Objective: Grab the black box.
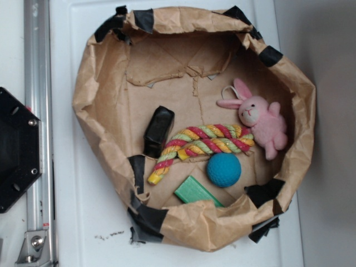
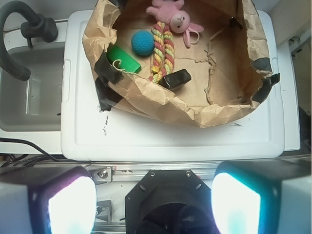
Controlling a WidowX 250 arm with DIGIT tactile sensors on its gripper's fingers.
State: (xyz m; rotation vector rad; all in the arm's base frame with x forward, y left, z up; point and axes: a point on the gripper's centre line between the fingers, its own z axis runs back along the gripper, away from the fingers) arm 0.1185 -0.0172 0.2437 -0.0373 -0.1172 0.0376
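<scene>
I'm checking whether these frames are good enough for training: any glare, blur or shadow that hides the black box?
Exterior view: soft even light, the black box sharp with faint sheen, the paper wall shading the rim. Wrist view: the box is clear, just inside the paper rim; the tool's fingers are blurred, overexposed white-cyan patches along the bottom.

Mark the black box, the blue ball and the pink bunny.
black box [image 1: 158, 131], exterior view, middle of its top face.
blue ball [image 1: 224, 169], exterior view, centre.
pink bunny [image 2: 178, 20], wrist view, on its face.
</scene>
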